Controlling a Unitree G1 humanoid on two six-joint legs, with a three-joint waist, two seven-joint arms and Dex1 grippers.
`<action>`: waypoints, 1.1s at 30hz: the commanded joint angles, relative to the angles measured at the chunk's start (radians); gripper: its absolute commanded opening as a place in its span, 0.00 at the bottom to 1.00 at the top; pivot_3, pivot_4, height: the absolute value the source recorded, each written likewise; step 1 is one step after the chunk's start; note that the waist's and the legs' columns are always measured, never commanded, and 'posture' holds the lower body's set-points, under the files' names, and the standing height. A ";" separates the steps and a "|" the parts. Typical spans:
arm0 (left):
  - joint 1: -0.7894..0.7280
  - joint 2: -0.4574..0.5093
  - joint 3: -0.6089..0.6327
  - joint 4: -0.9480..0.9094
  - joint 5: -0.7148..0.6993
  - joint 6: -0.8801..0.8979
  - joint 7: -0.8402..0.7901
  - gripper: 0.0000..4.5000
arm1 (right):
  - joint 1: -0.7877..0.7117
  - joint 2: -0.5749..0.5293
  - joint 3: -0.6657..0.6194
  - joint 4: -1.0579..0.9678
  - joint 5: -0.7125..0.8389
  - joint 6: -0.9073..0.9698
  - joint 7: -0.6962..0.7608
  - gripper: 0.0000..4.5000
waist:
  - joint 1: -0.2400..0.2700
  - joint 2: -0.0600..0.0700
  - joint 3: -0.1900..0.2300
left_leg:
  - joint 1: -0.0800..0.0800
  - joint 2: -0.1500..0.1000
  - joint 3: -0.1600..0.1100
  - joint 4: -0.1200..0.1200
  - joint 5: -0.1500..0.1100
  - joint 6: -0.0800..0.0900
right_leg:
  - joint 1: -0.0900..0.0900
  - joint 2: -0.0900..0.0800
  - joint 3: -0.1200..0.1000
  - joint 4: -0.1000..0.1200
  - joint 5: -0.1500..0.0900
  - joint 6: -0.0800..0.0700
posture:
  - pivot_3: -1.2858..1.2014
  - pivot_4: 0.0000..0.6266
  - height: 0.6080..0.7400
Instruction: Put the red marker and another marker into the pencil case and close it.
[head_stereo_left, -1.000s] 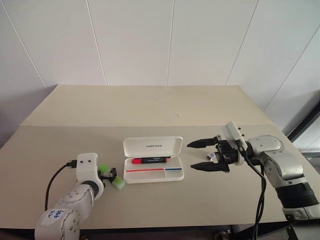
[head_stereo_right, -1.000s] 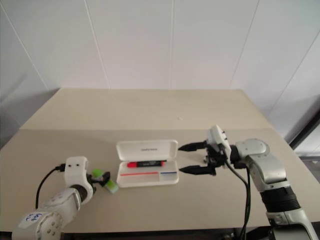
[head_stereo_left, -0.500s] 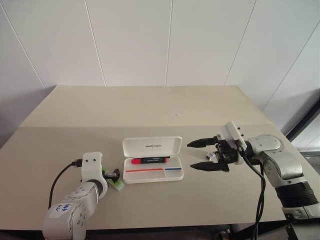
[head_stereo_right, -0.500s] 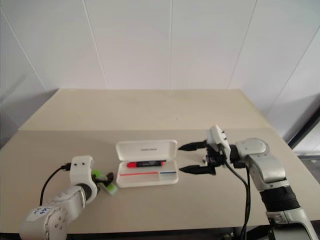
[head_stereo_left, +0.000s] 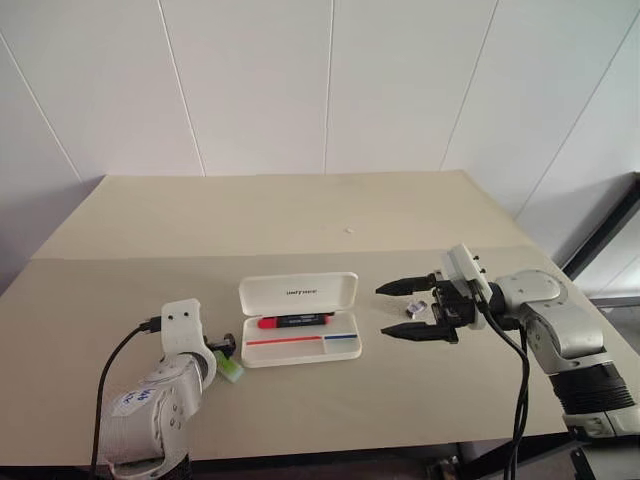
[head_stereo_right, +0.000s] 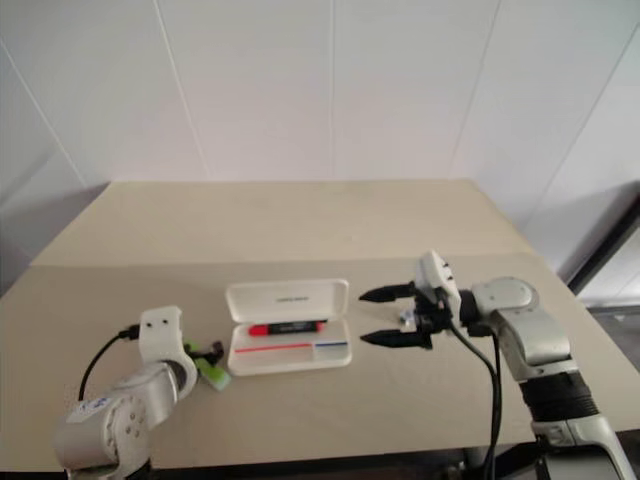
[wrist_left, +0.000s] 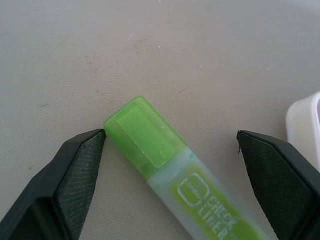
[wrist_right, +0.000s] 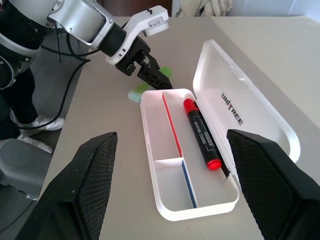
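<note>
On the left side of the pale surface, the left tool was down low with its two black fingers spread wide apart. Between them lay the green highlighter, flat on the surface and not held. It was short and chunky, with a bright green cap and a see-through body that had pale letters on a green label. One finger tip was touching or almost touching the cap, and the other finger stood well away from it. The highlighter lay just beside the left end of the pencil case, outside it. The pencil case sat in the middle of the surface. It was a white box with round corners, and its lid stood open and leaned back, with small dark letters on it. Inside were a thin red stripe and a blue stripe. The red marker already lay in the long back part of the case. It had red ends and a dark middle. To the right of the case, the right tool hung above the surface, pointing at the case. Its fingers were wide open too and held nothing.
</note>
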 joint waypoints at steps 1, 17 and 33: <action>0.018 -0.040 0.041 0.084 0.092 0.063 0.055 1.00 | -0.025 0.004 -0.004 -0.007 0.001 -0.020 0.013 0.99 | -0.007 0.000 0.000 | 0.002 0.000 0.000 0.000 0.000 0.000 | 0.001 0.000 0.001 -0.001 0.000 0.000 | 0.52 0.24 1.00; 0.008 0.030 0.039 0.121 0.131 0.063 -0.005 0.36 | -0.035 0.009 -0.005 0.011 -0.013 -0.030 0.009 1.00 | -0.063 0.000 0.000 | 0.005 -0.002 -0.003 0.000 -0.002 0.002 | 0.010 0.002 0.004 -0.021 0.009 0.002 | 0.52 0.24 1.00; -0.017 0.168 0.020 0.107 0.101 0.046 -0.104 0.24 | -0.026 -0.003 -0.026 -0.003 0.006 -0.016 0.005 1.00 | -0.093 -0.001 0.000 | 0.005 -0.002 -0.006 0.001 -0.003 0.001 | 0.009 0.003 0.004 -0.027 0.011 0.002 | 0.52 0.24 1.00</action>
